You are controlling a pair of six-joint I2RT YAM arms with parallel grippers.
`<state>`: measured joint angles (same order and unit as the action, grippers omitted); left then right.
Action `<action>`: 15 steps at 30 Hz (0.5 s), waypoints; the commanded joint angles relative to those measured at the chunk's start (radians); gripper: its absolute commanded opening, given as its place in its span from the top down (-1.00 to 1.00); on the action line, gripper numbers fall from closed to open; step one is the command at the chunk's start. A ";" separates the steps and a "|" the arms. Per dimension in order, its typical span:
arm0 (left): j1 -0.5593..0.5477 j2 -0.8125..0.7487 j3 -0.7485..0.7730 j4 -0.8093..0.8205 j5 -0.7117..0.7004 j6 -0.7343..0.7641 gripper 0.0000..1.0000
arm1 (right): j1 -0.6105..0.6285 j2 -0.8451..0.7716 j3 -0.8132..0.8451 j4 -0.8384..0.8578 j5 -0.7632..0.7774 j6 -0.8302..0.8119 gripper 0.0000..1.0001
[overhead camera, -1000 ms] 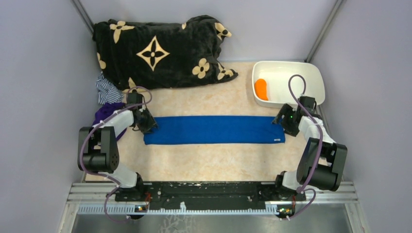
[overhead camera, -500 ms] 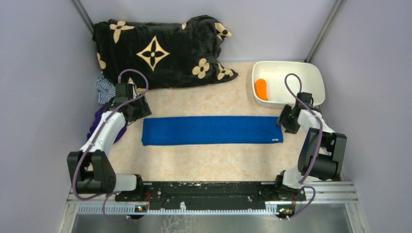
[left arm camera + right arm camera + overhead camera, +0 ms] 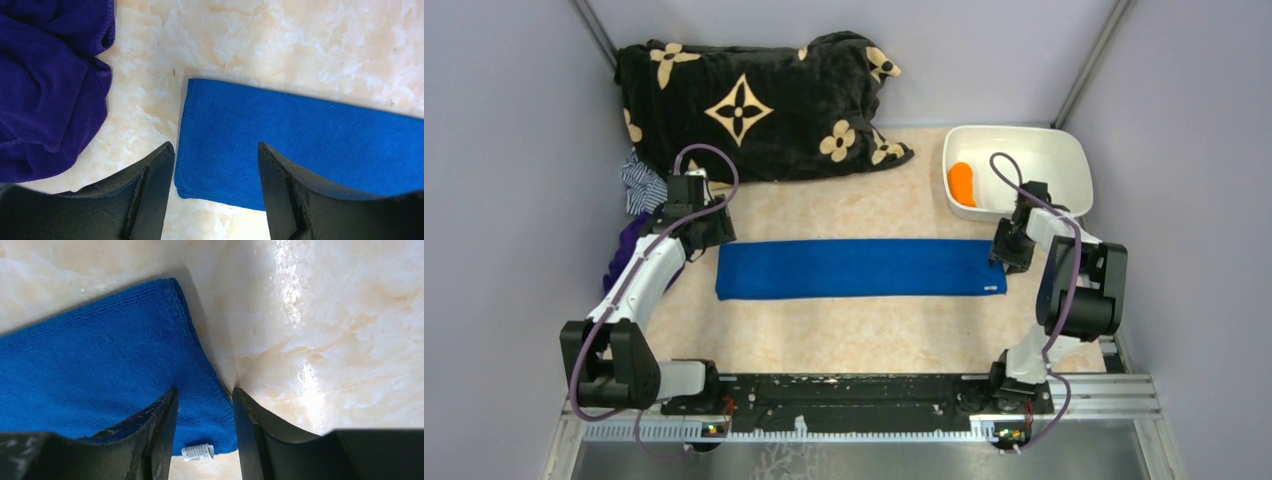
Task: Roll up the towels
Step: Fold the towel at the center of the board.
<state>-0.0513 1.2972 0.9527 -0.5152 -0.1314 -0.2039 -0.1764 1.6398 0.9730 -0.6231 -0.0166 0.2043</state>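
Observation:
A blue towel [image 3: 859,268], folded into a long flat strip, lies across the middle of the table. My left gripper [image 3: 709,232] is open just above its left end. In the left wrist view the towel's left end [image 3: 300,145] shows between the spread fingers of this gripper [image 3: 215,150], which hold nothing. My right gripper [image 3: 1009,250] is open at the towel's right end. In the right wrist view this gripper [image 3: 204,392] straddles the right edge of the towel [image 3: 100,370] near its white tag [image 3: 197,452], with nothing pinched.
A crumpled purple towel [image 3: 629,245] lies at the left, also in the left wrist view [image 3: 45,90]. A striped cloth [image 3: 644,188] and a black flowered blanket [image 3: 754,100] lie at the back left. A white bin [image 3: 1064,160] at the back right holds an orange roll [image 3: 962,183].
My left gripper has come off the towel's left end and moved up and back to the left. The towel's left end has settled flat. My right gripper has shifted slightly at the right end.

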 commanded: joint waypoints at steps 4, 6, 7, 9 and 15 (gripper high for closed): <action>-0.021 -0.038 -0.011 0.008 -0.055 0.018 -0.36 | 0.028 0.117 0.024 -0.037 0.059 -0.017 0.11; -0.023 -0.039 -0.009 0.008 -0.059 0.018 -0.37 | 0.037 0.150 0.011 -0.042 0.072 -0.012 0.16; -0.025 -0.038 -0.010 0.009 -0.059 0.018 -0.37 | 0.040 0.168 0.007 -0.044 0.071 -0.009 0.20; -0.026 -0.038 -0.011 0.009 -0.062 0.018 -0.37 | 0.049 0.202 0.003 -0.051 0.072 -0.006 0.31; -0.026 -0.039 -0.012 0.010 -0.065 0.018 -0.37 | 0.060 0.221 0.007 -0.057 0.085 -0.002 0.82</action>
<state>-0.0723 1.2785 0.9489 -0.5148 -0.1822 -0.2005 -0.1280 1.7515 1.0569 -0.6968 0.0357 0.1959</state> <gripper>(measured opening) 0.682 0.177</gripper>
